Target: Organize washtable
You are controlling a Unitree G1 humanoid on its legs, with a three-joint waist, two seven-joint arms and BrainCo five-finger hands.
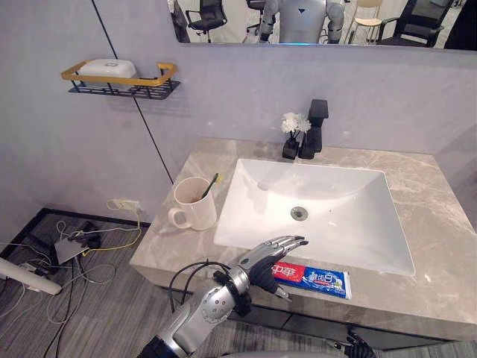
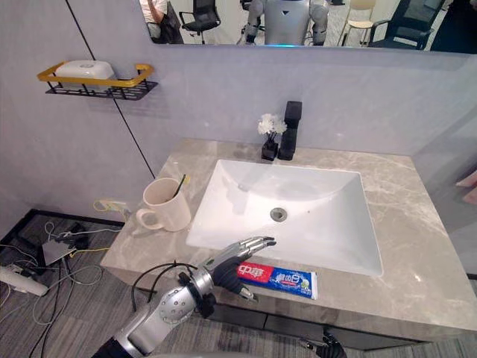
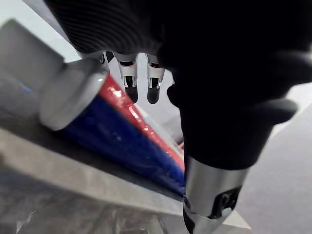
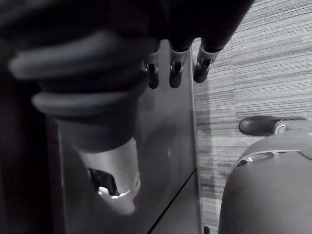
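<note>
Grey veined marble forms the washstand surface [image 1: 436, 246], with a white rectangular sink [image 1: 335, 201] sunk into its middle. Taking the sink as the clock's centre, a red and blue toothpaste tube [image 1: 319, 280] lies flat at 6 o'clock, on the narrow strip of surface between the sink's front rim and the surface's front edge. It runs along that edge, its white cap [image 3: 68, 97] toward the robot's left.

The robot's left hand [image 1: 261, 262] reaches in from 7 o'clock and sits over the tube's red cap end. Its fingers [image 1: 287, 243] are stretched out straight above the tube, pointing toward the sink, and the thumb hangs down at the tube's near side. The hand is released, not closed round the tube.

The right hand [image 4: 178, 63] hangs low beside a grey panel, above striped grey flooring. Its fingers are straight and loose, and it holds nothing.

At 9 o'clock a cream mug [image 1: 195, 203] stands on the surface just beside the sink, handle toward the front, with a toothbrush [image 1: 209, 186] leaning inside it. At 12 o'clock, against the wall, a black faucet [image 1: 316, 127] stands with a small dark vase of white flowers [image 1: 294, 134] touching its left side. At 10 o'clock, well apart, a black wire wall shelf [image 1: 123, 88] with a yellow rail carries a white soap dish [image 1: 106, 69].
</note>
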